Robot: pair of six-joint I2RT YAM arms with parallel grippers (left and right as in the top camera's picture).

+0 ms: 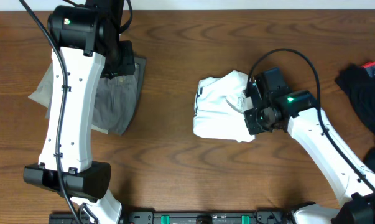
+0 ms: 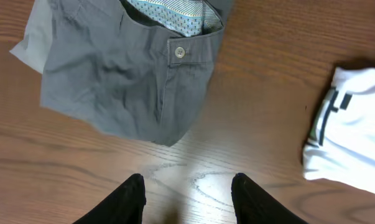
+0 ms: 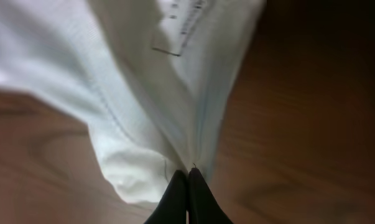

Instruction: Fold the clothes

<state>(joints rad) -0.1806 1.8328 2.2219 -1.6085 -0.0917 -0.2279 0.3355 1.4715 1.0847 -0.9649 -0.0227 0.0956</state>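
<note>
Overhead: brown wood-grain worktop (image 1: 175,155) carries crumpled white cotton T-shirt (image 1: 221,102) at centre, grey trousers (image 1: 115,99) left, black garment (image 1: 364,93) right. Left wrist: left fingers (image 2: 128,199) apart, empty, over bare worktop. Right wrist: right fingers (image 3: 176,198) closed, pinching the T-shirt.

Left pincer (image 2: 188,183) parted, empty; right pincer (image 3: 187,177) clamped on white T-shirt (image 3: 106,93)

I see a brown wood-grain table (image 1: 175,155) filling my overhead view, its sheen catching light in the left wrist view. Along the bottom edge runs a black rail (image 1: 193,218) with small green fittings.
</note>
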